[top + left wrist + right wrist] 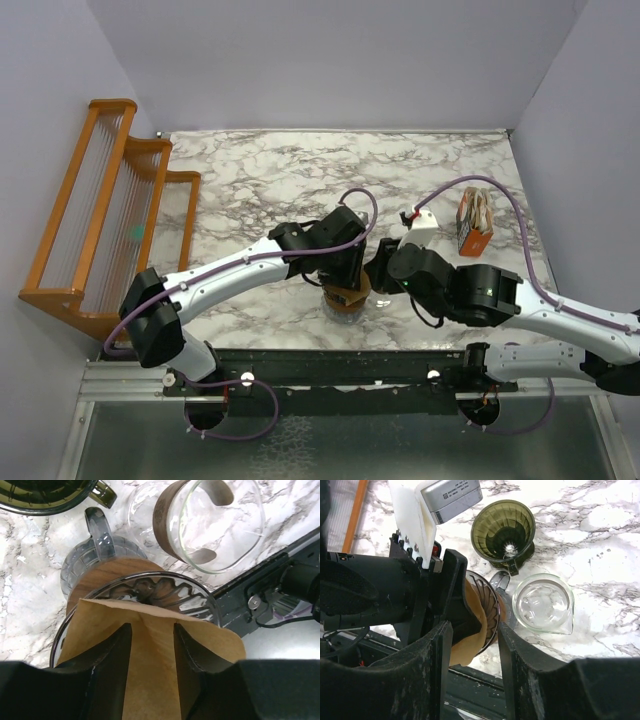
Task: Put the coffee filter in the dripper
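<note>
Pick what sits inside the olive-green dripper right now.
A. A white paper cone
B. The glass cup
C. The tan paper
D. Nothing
D: the right wrist view looks straight into the dripper and shows bare ribbed walls down to its hole. The tan paper is at the mouth of the clear ribbed dripper instead.

Top view: taken from high above and behind the arm bases point(215, 385), facing down and forward; the whole marble table point(250, 170) is covered from afar. Left wrist view: aimed down past the left gripper point(151, 627), very close on a brown paper point(150, 650). Right wrist view: set slightly farther back. The glass cup point(220, 525) and green dripper point(503, 530) are shared by both.
</note>
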